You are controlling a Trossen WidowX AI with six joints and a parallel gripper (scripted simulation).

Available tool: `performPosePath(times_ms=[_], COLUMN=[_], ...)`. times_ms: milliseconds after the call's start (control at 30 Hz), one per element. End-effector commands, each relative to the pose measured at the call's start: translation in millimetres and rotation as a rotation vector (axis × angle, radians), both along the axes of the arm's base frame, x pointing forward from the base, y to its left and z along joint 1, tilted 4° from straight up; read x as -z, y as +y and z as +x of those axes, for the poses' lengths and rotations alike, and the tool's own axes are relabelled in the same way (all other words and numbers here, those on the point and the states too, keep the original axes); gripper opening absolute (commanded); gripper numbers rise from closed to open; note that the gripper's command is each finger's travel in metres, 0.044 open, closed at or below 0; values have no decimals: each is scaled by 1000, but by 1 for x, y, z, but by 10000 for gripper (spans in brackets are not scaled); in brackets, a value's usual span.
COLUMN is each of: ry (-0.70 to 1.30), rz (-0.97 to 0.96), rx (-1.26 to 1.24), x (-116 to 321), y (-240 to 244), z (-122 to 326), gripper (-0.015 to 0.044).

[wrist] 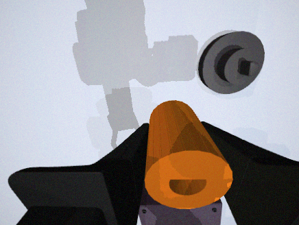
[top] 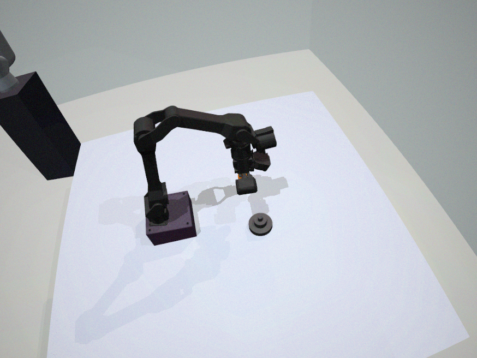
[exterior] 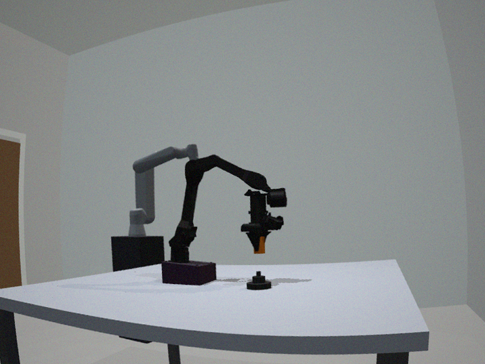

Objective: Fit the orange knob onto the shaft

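The orange knob (exterior: 261, 245) (wrist: 171, 134) is held between the fingers of my gripper (exterior: 259, 245) (wrist: 173, 127), which is shut on it. The wrist view shows a D-shaped hole in the knob's near end face, its flat side toward the top of that view. The round dark pedestal (top: 254, 228) (exterior: 258, 286) (wrist: 212, 73) stands on the table, with a short dark shaft (top: 260, 218) (exterior: 258, 273) (wrist: 253, 68) on top. The knob hangs in the air above the pedestal's level, apart from the shaft. In the top view the gripper hides most of the knob.
My arm's purple base block (top: 173, 234) (exterior: 189, 273) stands on the white table (top: 327, 269) (exterior: 332, 307), left of the pedestal in the top and exterior views. A grey second arm (exterior: 144, 191) stands on a dark column (top: 42, 135) (exterior: 136, 253) beyond the table.
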State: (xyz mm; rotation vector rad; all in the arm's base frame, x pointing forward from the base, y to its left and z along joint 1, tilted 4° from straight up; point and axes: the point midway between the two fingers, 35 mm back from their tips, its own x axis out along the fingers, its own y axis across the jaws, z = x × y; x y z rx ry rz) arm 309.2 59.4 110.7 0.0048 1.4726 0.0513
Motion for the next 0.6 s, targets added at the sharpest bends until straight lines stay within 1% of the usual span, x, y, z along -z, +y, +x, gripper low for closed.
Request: performPosePath(times_ms=[0,567], ry=[-10,-9], rz=[3,-3], rx=[-3,-3], x=[1,16], y=[-11,-58], z=[9,29], gripper=[0,0])
